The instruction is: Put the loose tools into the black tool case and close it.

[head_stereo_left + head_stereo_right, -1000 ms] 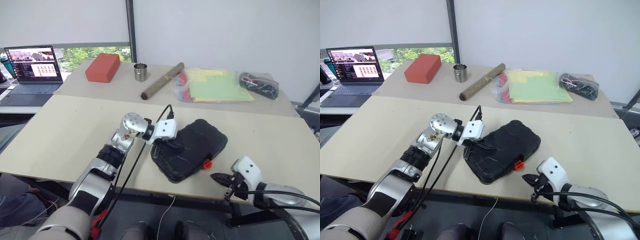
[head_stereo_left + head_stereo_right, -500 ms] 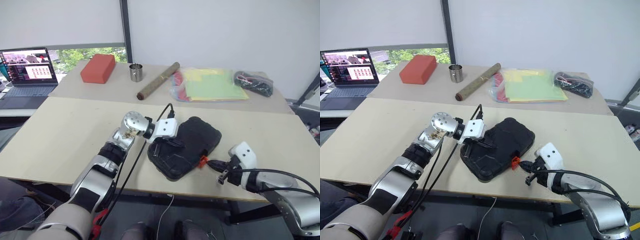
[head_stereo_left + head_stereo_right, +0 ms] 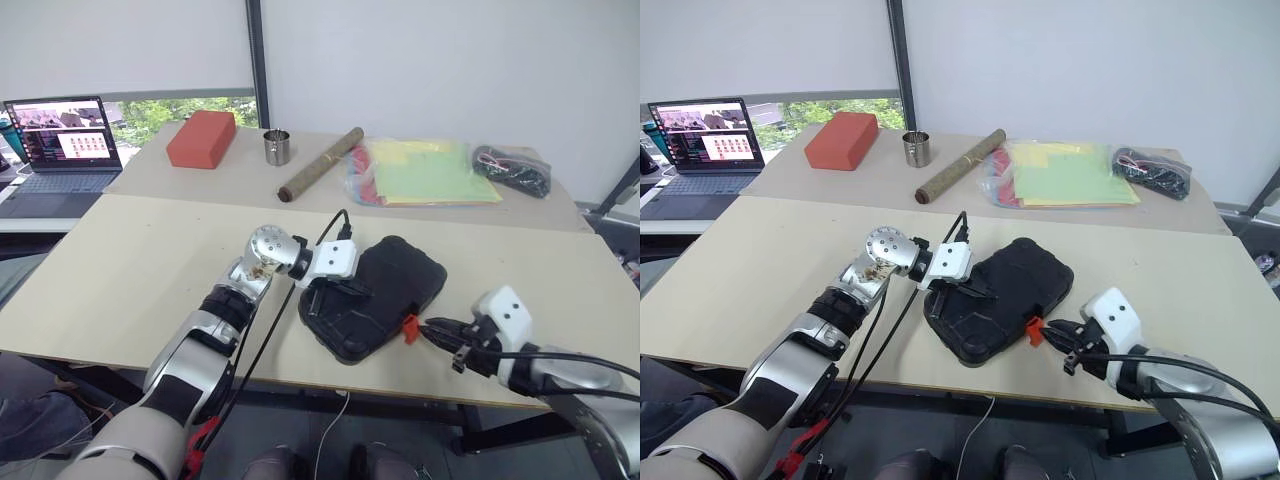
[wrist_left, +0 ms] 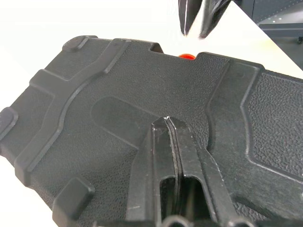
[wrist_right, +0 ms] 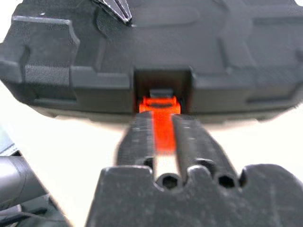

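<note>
A pale beige counter point(image 3: 130, 270) runs in front of a white wall, with an open laptop on a separate surface to the left, and a second counter behind carrying a red brick-shaped block point(image 3: 203, 138), a small metal cup point(image 3: 277, 146), a brown cardboard tube point(image 3: 322, 162), a clear bag of yellow and green sheets point(image 3: 425, 172) and a black bundle in a clear bag point(image 3: 515, 168). Near the front edge lies the black plastic clamshell tool case point(image 3: 385, 290), lid down, with none of the loose tools lying on the counter.

The left end effector point(image 4: 171, 124) rests on the textured lid with its two black fingers pressed together, gripping nothing, much as it did a second ago. The change is on the right: a second ago the right end effector point(image 3: 432, 327) hung low over the counter beside the case with its fingers together; now it has come up and in to the case's front edge. In the right wrist view its fingers point(image 5: 142, 137) stand narrowly apart with the small orange latch point(image 5: 160, 109) between them; whether they are touching it I cannot tell.

That suggests the packing is done and only the fastening remains. The latch still juts out from its recess, so the case looks not yet locked, and the left end effector is likely steadying the lid.
</note>
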Motion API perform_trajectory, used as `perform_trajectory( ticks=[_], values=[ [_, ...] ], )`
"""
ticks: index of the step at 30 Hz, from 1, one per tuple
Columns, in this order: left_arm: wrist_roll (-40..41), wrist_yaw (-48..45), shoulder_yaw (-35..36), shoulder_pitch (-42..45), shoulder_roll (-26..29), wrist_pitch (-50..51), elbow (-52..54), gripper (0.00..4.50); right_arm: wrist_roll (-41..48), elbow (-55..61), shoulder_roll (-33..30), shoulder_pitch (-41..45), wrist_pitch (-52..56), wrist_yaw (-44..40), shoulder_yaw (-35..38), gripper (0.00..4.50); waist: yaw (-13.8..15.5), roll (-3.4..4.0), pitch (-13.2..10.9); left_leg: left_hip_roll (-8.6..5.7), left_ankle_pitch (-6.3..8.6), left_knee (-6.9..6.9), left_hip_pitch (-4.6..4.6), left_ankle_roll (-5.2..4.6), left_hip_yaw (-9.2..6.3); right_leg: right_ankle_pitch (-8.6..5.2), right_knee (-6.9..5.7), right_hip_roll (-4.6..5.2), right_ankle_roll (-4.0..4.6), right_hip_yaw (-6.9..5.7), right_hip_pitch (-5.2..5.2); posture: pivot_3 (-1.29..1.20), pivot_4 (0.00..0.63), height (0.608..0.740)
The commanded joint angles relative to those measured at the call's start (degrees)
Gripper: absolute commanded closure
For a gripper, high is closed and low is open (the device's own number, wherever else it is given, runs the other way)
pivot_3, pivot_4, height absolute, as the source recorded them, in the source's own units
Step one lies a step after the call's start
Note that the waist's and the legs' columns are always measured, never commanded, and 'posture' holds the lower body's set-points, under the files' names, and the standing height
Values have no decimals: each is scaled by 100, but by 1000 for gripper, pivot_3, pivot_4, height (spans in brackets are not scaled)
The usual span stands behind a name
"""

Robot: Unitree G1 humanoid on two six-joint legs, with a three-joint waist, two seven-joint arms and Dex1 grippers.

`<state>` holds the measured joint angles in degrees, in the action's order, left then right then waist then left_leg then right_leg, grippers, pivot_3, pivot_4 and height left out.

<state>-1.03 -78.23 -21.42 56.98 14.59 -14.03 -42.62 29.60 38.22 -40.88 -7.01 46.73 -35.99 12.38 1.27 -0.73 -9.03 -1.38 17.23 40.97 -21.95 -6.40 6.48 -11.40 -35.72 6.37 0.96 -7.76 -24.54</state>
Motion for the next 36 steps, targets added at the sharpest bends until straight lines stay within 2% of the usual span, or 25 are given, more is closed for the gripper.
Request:
perform_trajectory(
  ticks=[1, 2, 13, 14, 15, 18, 27, 30, 36],
  values=[
    [-357, -66, -251, -202, 118, 86, -265, 4500, -119, 78, 36, 69, -95, 131, -220, 1993, -21, 3, 2, 0, 1, -1, 0, 0, 0, 0, 0, 1, -1, 0, 0, 0, 150, 737],
    [-356, -66, -254, -204, 120, 86, -263, 4500, -122, 10, 112, 154, -102, 186, -301, 1648, -25, 2, 2, 0, 2, 0, 0, 0, 1, -1, 1, 1, -1, 0, 0, 0, 150, 737],
    [-355, -95, -265, -185, 163, 109, -209, 4500, -330, -738, 468, 807, -267, 383, -640, 1648, -33, 7, 9, -2, 3, -1, -1, -2, 1, -2, 3, 3, -3, -1, 0, 0, 150, 737],
    [-356, -97, -266, -187, 170, 113, -204, 4500, -341, -739, 479, 809, -279, 389, -641, 1891, -36, 8, 9, -2, 3, -1, 0, -2, 0, -2, 3, 3, -3, -1, 1, 0, 150, 737],
    [-355, -101, -266, -193, 178, 117, -192, 4500, -362, -735, 487, 803, -296, 399, -644, 1891, -38, 8, 9, -2, 3, -1, -1, -2, 0, -2, 3, 3, -3, -1, 1, 0, 150, 737],
    [-350, -116, -265, -197, 189, 126, -182, 4500, -373, -712, 491, 781, -318, 392, -654, 2823, -36, 7, 9, -2, 3, -1, -1, -1, 0, -2, 3, 3, -3, -1, 1, 0, 150, 737],
    [-356, -120, -267, -186, 187, 119, -222, 4500, -349, -563, 424, 676, -407, 325, -555, 2823, -34, 8, 9, -2, 4, -2, -2, -1, 0, -2, 4, 4, -4, -1, 0, 0, 150, 737],
    [-354, -122, -265, -184, 186, 115, -232, 4500, -265, -406, 364, 549, -438, 254, -408, 3235, -30, 8, 9, -2, 4, -4, -3, -2, 0, -2, 6, 4, -4, -1, -1, 0, 150, 737],
    [-356, -126, -267, -184, 171, 108, -247, 4500, -280, -191, 293, 382, -462, 230, -339, 3268, 11, 9, 10, -3, 7, -10, -6, -7, 0, -4, 13, 3, -7, -2, -2, 0, 150, 737]
  ],
)
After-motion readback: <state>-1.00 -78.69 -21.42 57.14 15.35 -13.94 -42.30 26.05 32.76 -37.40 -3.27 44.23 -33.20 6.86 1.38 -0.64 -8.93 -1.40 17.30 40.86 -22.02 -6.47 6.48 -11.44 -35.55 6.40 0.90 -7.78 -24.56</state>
